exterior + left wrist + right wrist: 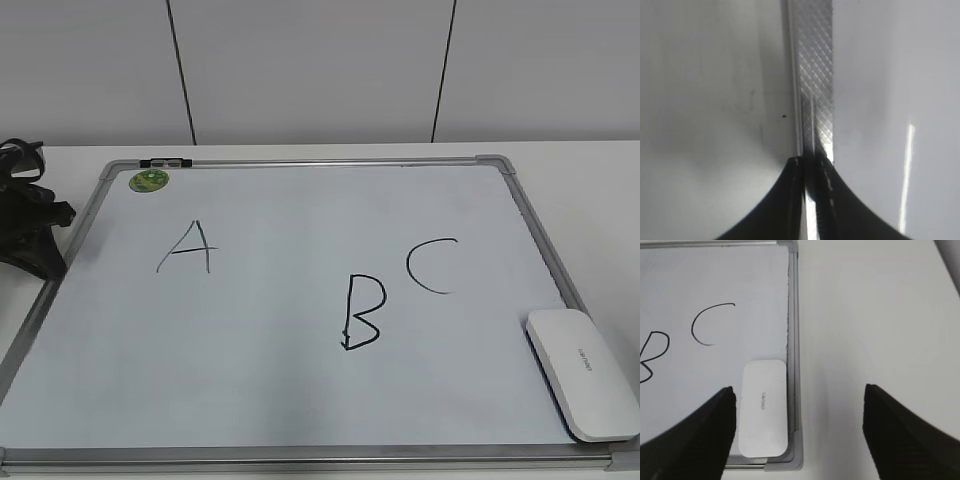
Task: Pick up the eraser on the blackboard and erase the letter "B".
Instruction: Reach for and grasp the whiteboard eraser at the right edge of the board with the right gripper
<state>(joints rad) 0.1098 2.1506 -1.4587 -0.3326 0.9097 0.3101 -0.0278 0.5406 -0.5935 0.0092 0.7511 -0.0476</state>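
The white eraser lies flat on the blackboard, a white dry-erase board, at its near right corner. The black letter "B" is drawn near the board's middle, left of the eraser. In the right wrist view the eraser lies near my left finger, and the "B" is cut off at the left edge. My right gripper is open and empty, high above the board's right frame. My left gripper is shut, low over the board's left frame. It shows dark at the far left of the exterior view.
An "A" is on the board's left and a "C" right of the "B". A round green sticker sits in the far left corner. White tabletop extends right of the board. A wall stands behind.
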